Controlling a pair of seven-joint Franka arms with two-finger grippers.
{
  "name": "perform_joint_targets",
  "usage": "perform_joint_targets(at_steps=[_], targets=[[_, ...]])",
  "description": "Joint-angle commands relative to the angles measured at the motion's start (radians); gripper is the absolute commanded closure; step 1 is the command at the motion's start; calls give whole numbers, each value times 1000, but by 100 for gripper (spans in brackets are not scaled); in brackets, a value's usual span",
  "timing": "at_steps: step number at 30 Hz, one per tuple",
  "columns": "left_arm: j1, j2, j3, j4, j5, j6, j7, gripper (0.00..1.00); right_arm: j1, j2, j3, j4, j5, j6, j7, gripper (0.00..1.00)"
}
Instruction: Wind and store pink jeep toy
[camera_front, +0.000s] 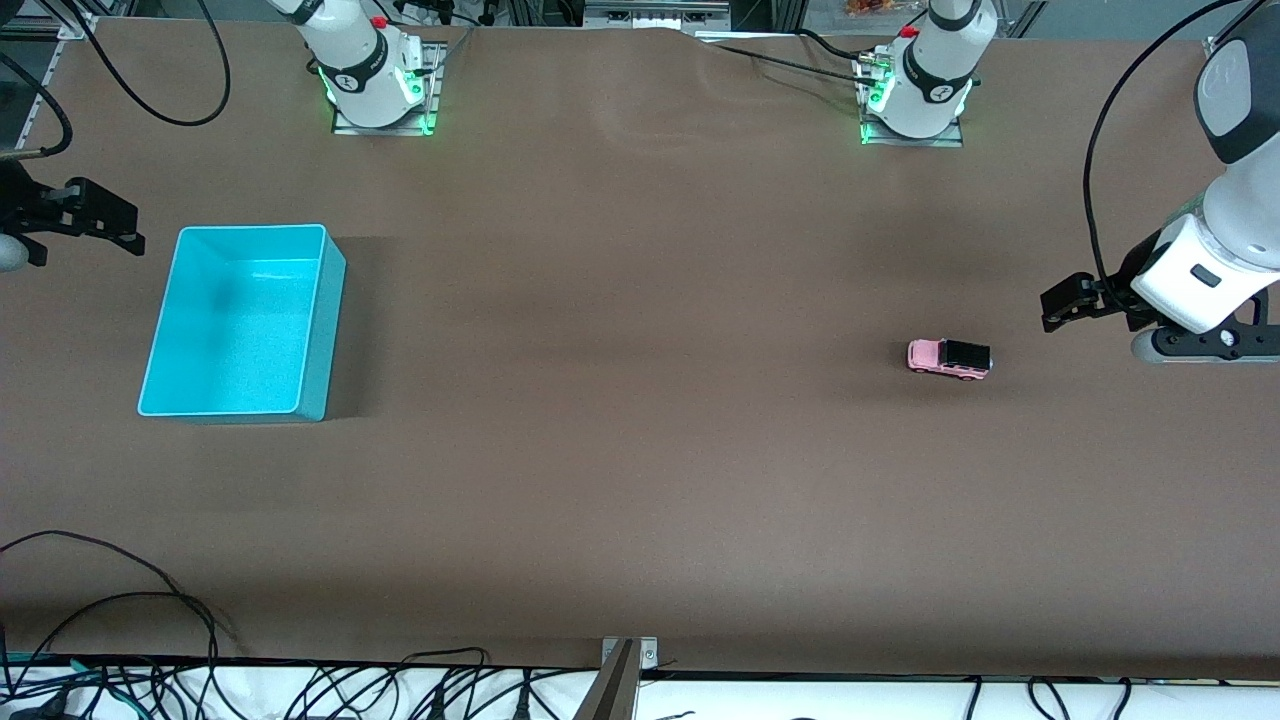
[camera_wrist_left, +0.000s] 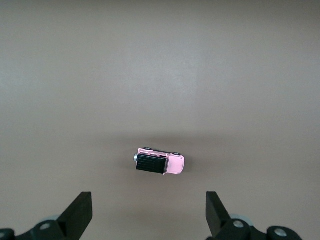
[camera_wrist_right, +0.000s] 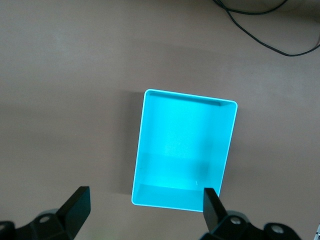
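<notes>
The pink jeep toy (camera_front: 948, 358) stands on its wheels on the brown tabletop (camera_front: 640, 450), right of centre in the front view, toward the left arm's end. The left gripper (camera_front: 1072, 303) hangs at the right edge of the frame, fingers spread wide, holding nothing. The turquoise bin (camera_front: 325, 330) sits at mid-left. The right gripper (camera_front: 100, 222) waits at the left edge, also wide apart.

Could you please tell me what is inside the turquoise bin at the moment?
The turquoise bin holds nothing; its whole bare floor shows. The pink jeep toy sits on the table.
</notes>
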Motion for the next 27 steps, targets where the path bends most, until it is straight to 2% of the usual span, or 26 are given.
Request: perform_joint_targets(at_steps=[1,17,21,27], targets=[[7,4,-1,9,-24,4,8,0,3,-2,-2,7,-14,-9,-9,0],[10,12,0,6,-21,2,-55,0,4,-2,-2,7,-14,-9,-5,0],[10,27,2,4,-18,1,-150,0,4,-2,0,7,-14,-9,-5,0],[8,53,2,1,-12,2,-398,0,6,-2,0,7,-14,-9,-5,0]])
